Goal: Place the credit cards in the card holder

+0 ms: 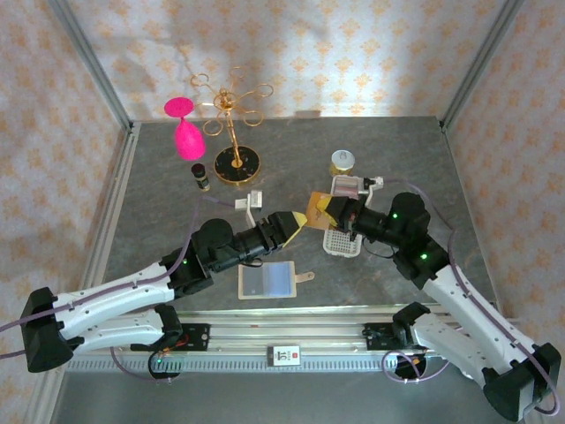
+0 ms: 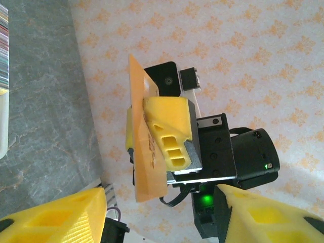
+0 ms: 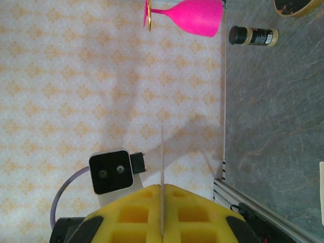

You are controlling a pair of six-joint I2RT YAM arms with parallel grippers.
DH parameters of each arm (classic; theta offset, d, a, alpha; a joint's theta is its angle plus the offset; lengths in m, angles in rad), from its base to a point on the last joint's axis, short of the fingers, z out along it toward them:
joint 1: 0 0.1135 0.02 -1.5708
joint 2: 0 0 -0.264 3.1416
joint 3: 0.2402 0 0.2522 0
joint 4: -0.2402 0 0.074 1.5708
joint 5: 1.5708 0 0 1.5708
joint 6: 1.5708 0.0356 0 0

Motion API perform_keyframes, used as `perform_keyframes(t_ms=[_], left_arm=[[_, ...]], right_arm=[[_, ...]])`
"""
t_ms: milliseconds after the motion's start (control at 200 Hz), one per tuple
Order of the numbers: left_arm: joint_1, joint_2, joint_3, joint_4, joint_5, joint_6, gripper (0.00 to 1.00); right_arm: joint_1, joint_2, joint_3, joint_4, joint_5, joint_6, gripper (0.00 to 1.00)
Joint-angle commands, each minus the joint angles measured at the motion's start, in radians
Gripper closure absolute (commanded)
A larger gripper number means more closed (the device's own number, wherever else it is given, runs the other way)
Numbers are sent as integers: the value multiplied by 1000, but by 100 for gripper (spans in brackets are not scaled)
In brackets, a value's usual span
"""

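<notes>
While the right gripper [image 1: 325, 213] pinches an orange credit card [image 2: 144, 174] between its yellow fingers, the card edge-on in its own wrist view, the left gripper [image 1: 296, 221] faces it from 9 o'clock with jaws spread, close to the card; whether they touch I cannot tell. Both meet above the middle of the table [image 1: 388, 159]. The card holder [image 1: 267, 279] lies flat at 7 o'clock from them, well apart, its snap tab [image 1: 305, 277] pointing to 3 o'clock. A white perforated tray [image 1: 342, 241] sits at 5 o'clock of the right gripper, a pink glass [image 1: 185, 132] far off at 11 o'clock
</notes>
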Motion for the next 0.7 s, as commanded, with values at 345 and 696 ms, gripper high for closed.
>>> perform_keyframes(t_ms=[345,696], left_arm=[[-12,15,-6,79,-32,-54,99],[-14,-62,-109,161,-131,-123,100]], right_arm=[[83,40,57,140,33,2,100],[95,-14,16,166,113,48,64]])
